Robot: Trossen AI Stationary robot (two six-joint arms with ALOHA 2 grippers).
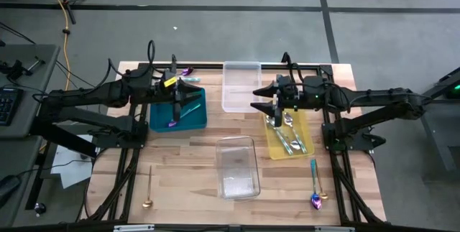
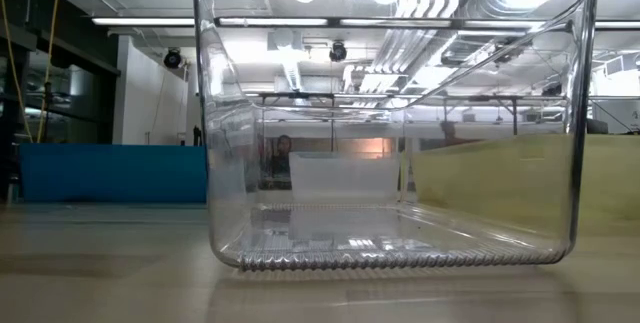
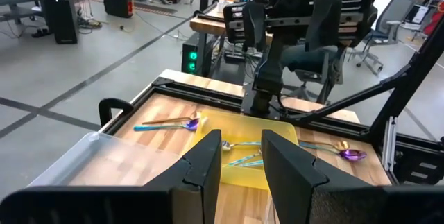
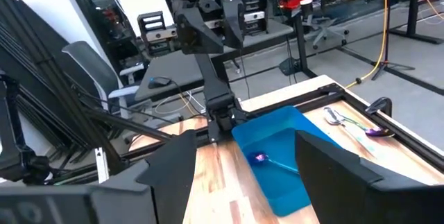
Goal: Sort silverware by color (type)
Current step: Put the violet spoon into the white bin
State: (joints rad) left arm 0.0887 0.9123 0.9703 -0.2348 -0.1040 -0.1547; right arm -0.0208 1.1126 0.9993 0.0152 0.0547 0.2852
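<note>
Several pieces of silverware (image 1: 286, 133) lie in the yellow tray (image 1: 303, 121) at the right. One more (image 1: 185, 110) lies in the teal tray (image 1: 159, 117) at the left. Loose on the table are a gold spoon (image 1: 147, 189), a teal-handled spoon (image 1: 315, 182) and a purple spoon (image 1: 185, 71). My left gripper (image 1: 194, 94) hangs above the teal tray's far right part, open, with nothing between its fingers (image 3: 208, 161). My right gripper (image 1: 255, 99) hangs level above the yellow tray's far left corner, part open and empty (image 4: 246, 141).
A clear tray (image 1: 241, 85) stands at the far middle, between the two grippers. A second clear tray (image 1: 237, 167) stands at the near middle and fills the low view (image 2: 390, 133). Spoons lie at the near left and near right.
</note>
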